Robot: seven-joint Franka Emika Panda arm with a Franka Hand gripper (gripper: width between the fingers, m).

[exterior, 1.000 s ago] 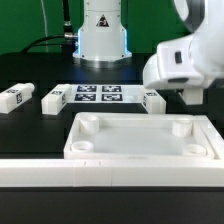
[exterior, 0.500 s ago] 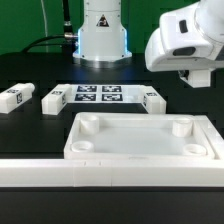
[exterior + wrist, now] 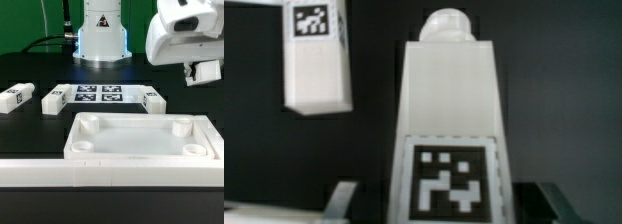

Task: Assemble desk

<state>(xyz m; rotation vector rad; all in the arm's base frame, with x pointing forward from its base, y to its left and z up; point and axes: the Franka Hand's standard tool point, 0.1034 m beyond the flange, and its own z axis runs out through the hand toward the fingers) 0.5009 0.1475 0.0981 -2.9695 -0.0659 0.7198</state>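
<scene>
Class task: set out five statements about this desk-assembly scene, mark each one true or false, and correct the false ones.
1. All four corner sockets of the tabletop are empty. True.
2. The jaws hold nothing. False: the wrist view shows them closed on a held leg.
3. Three loose legs lie on the table beyond the tabletop. True.
4. The marker board rests inside the tabletop. False: it lies flat on the table behind it, between two loose legs.
5. The held leg carries a black-and-white tag. True.
</scene>
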